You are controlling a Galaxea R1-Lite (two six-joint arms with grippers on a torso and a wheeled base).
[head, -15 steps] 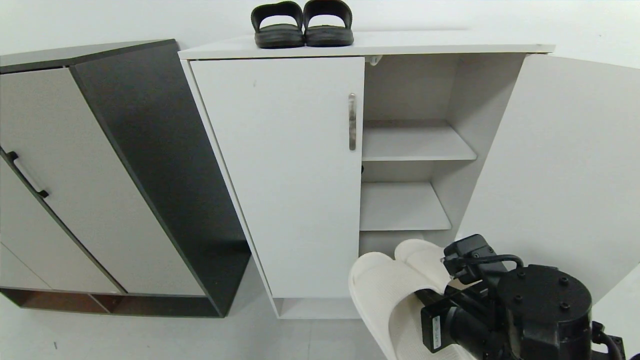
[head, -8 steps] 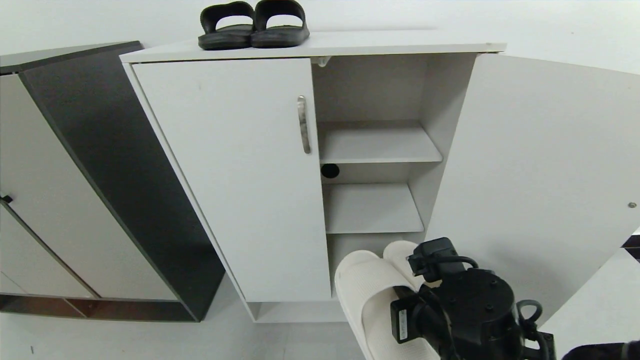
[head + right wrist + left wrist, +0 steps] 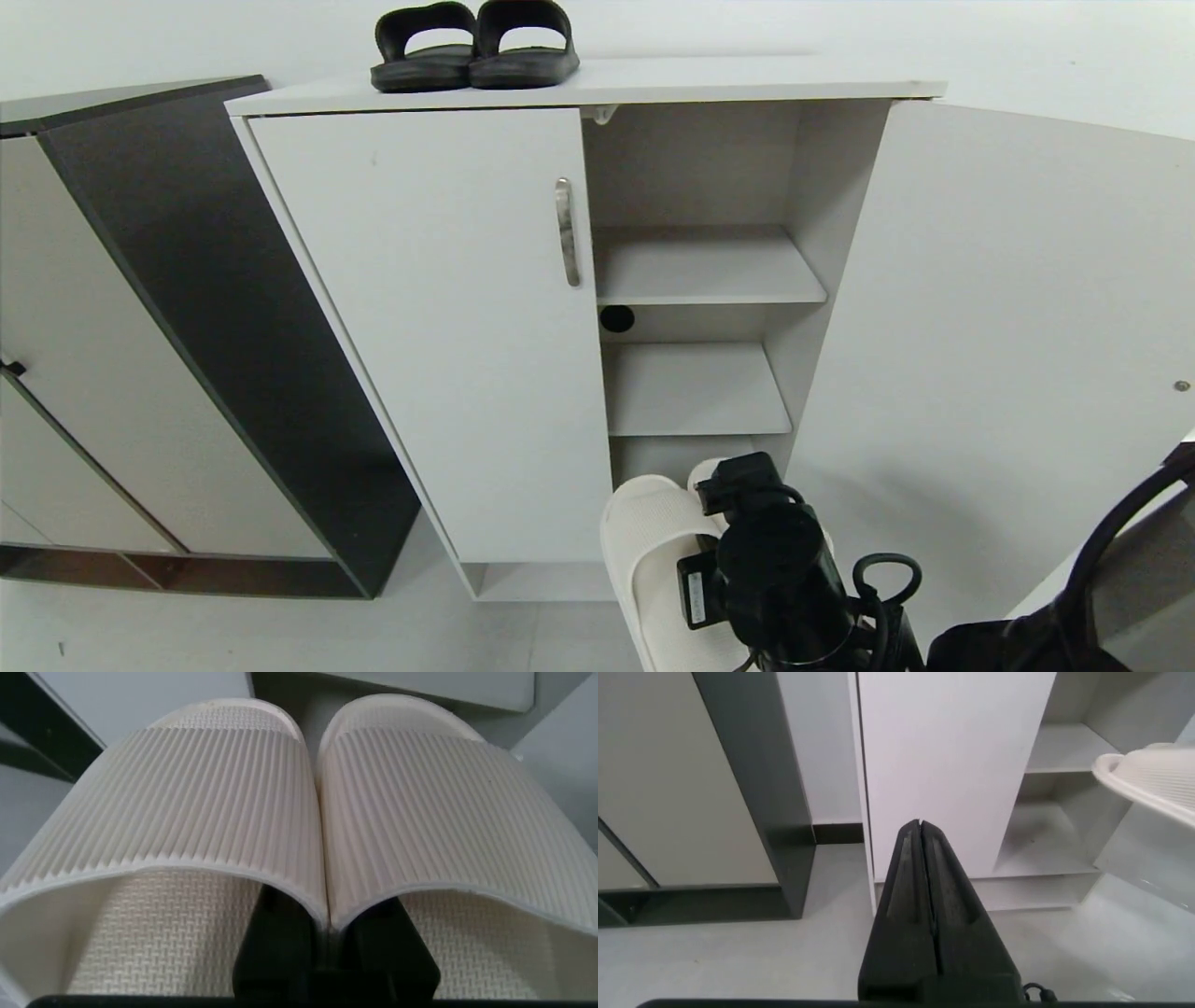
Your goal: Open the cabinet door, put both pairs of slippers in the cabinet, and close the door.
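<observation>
Right gripper (image 3: pixel 327 952) clamps the white slippers (image 3: pixel 644 546) together before the open cabinet (image 3: pixel 653 89); toes could snag a shelf (image 3: pixel 695 387) edge.

To my left a tall dark grey cabinet (image 3: pixel 233 327) with pale grey doors (image 3: pixel 84 373) stands on the pale tiled floor (image 3: pixel 280 635), backed by the white wall (image 3: pixel 1027 47); a black bar handle (image 3: pixel 7 367) sits on one door; brown open compartments (image 3: pixel 140 571) line its base.
</observation>
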